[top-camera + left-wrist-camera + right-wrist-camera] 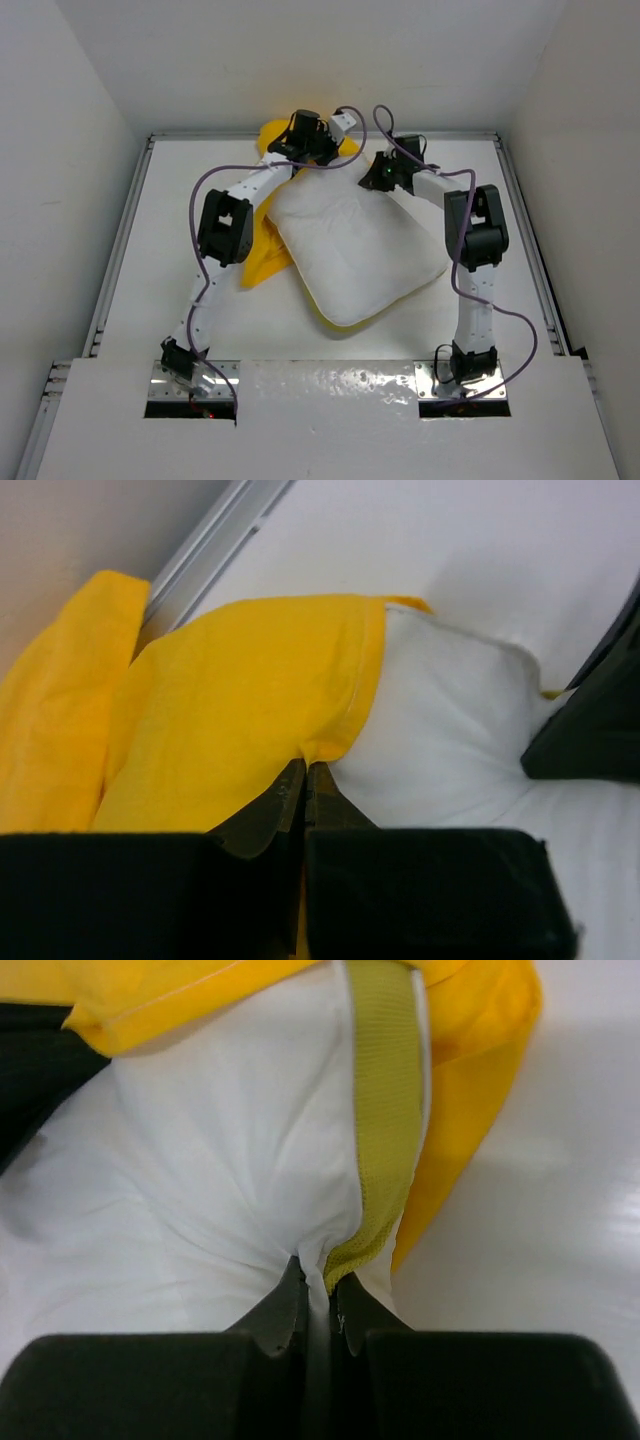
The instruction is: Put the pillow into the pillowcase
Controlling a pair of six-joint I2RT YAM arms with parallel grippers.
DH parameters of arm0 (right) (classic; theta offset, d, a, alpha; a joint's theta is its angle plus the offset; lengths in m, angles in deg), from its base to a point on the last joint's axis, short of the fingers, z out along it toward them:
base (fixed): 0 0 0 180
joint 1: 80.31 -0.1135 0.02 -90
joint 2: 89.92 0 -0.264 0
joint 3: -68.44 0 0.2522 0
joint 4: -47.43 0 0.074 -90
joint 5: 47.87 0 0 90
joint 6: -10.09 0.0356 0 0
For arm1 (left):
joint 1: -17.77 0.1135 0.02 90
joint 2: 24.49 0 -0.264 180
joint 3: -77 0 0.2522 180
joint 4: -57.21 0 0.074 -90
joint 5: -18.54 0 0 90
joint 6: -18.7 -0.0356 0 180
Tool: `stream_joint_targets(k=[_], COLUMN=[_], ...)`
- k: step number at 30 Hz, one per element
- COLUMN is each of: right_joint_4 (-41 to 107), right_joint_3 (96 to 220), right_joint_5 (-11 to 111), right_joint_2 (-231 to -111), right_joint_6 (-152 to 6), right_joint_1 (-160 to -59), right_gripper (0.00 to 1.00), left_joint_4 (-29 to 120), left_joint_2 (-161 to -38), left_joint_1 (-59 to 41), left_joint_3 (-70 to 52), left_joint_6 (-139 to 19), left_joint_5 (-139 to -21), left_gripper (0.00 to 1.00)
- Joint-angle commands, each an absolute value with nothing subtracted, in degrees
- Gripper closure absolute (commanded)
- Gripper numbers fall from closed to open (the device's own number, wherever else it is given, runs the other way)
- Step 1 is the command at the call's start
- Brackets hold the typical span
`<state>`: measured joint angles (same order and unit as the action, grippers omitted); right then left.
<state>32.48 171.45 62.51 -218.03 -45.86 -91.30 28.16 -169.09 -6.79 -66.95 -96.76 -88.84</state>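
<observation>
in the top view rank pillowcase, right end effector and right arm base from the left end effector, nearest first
1. pillowcase: pinched by the left end effector, far edge.
2. right end effector: just to its right.
3. right arm base: near edge, right side.

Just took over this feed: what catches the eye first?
A big white pillow lies in the centre, its far end just inside the bright yellow pillowcase. There, the left arm has its jaws shut on the pillowcase hem, the right arm on the pillow's edge.
</observation>
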Motion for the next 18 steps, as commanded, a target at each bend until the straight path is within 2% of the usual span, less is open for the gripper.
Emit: stream_joint_targets(k=[1, 6, 11, 15, 18], right_joint_4=[27.26, 36.63, 46.15, 53.94, 62.29], right_joint_3=[169.22, 161.93, 153.04, 149.35, 145.58], right_joint_5=[64.19, 65.85, 62.17, 60.59, 55.06], right_joint_2=[-212.27, -202.96, -194.34, -192.22, -191.61], right_joint_6=[-50.89, -51.35, -49.06, -45.81, -40.2], right_joint_1=[-98.22, -101.49, -101.58, -101.23, -100.01], right_gripper=[1.0, 1.0, 1.0, 1.0, 1.0], left_joint_4=[28.34, 18.87, 6.91, -8.52, -17.77], left_joint_2=[-166.27, -160.83, -157.92, -155.72, -154.41], left_joint_1=[-7.19, -8.51, -9.83, -12.46, -13.43], left_joint_3=[-70.52, -75.19, -72.65, -69.04, -67.37], left_joint_6=[-93.11, -96.52, -105.91, -118.74, -127.19], left_joint_5=[-104.46, -120.73, -124.72, -127.52, -129.1], left_gripper=[1.0, 1.0, 1.0, 1.0, 1.0])
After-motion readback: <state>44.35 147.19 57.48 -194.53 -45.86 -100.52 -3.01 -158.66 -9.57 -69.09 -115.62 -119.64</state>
